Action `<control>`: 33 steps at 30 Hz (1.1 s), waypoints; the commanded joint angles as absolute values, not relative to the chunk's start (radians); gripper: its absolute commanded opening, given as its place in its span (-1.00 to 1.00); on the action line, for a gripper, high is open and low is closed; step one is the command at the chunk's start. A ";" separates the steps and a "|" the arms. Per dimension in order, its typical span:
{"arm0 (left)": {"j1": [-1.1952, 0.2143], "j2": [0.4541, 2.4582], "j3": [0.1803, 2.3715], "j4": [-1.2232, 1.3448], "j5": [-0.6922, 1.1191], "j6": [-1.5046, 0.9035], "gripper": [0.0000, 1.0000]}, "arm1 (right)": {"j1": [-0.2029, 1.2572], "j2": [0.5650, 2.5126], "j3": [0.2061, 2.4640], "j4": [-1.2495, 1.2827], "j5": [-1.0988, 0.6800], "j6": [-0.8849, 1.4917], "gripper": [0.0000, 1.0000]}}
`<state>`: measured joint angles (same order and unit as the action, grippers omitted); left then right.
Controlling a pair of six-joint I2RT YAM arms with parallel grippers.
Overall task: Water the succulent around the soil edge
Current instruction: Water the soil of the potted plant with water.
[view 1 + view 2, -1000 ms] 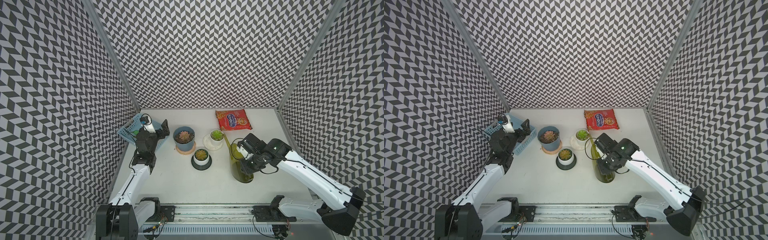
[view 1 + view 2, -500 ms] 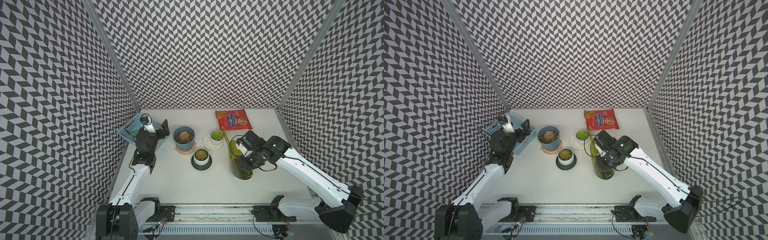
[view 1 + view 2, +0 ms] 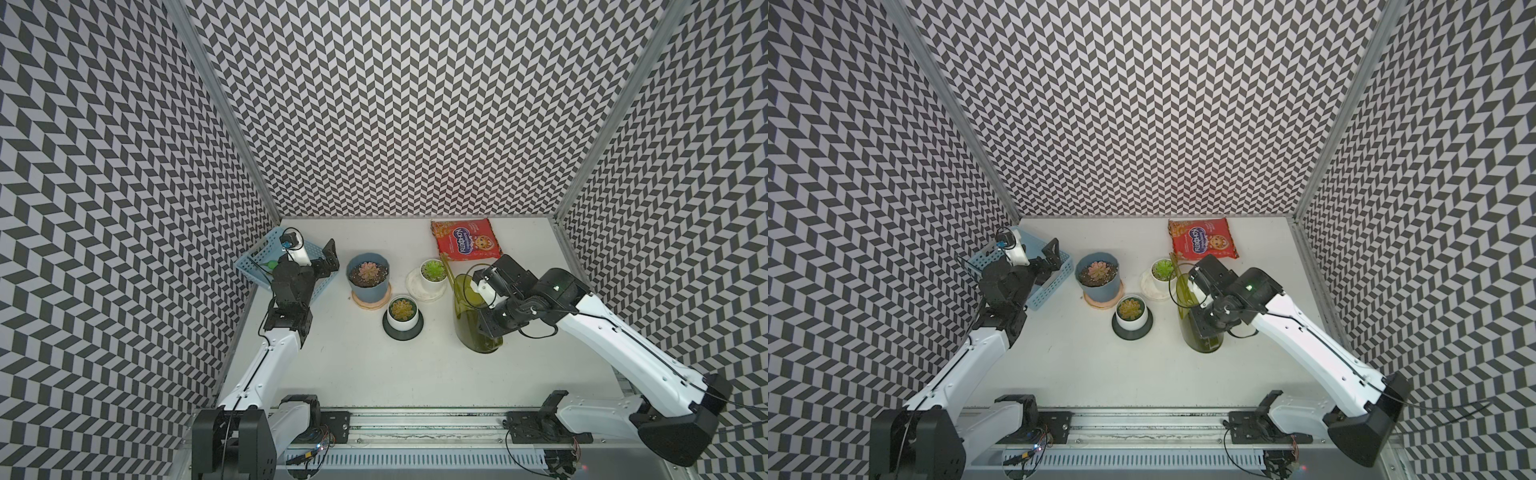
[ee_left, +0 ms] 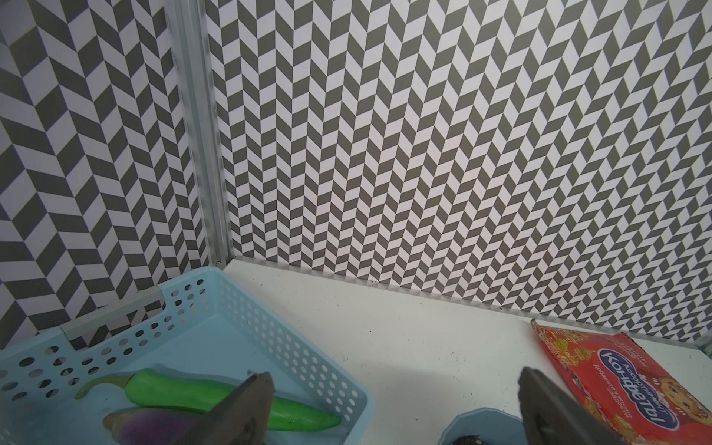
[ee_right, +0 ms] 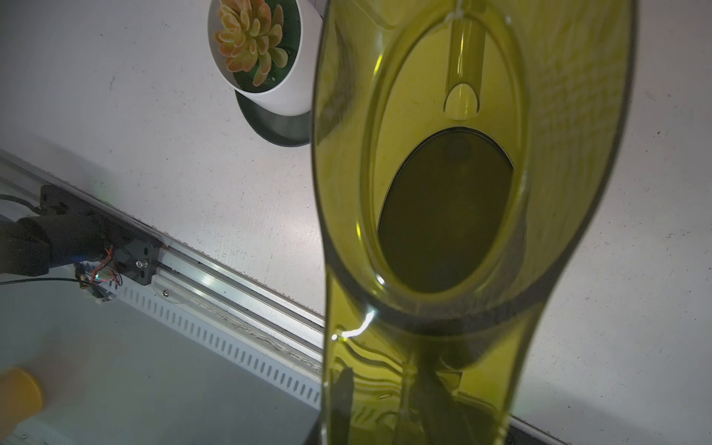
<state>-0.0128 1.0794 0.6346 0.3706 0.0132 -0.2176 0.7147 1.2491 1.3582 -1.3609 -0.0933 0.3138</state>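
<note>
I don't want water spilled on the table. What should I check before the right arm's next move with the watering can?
1. Grip: right gripper shut on the watering can handle: ok.
2. Can upright, nothing pouring: ok.
3. The spout tipped down over soil: not ok; it points up, near the green succulent.
4. Target plant known: cannot tell; the blue pot and the white pot on the black saucer also hold succulents.
5. Path: left gripper open, apart from the pots: ok.
6. Water in the can: cannot tell.
</note>
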 commanded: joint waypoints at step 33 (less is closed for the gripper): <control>-0.023 1.062 0.652 0.378 -0.004 -0.200 1.00 | 0.808 1.251 1.342 -1.326 -0.249 0.363 -1.00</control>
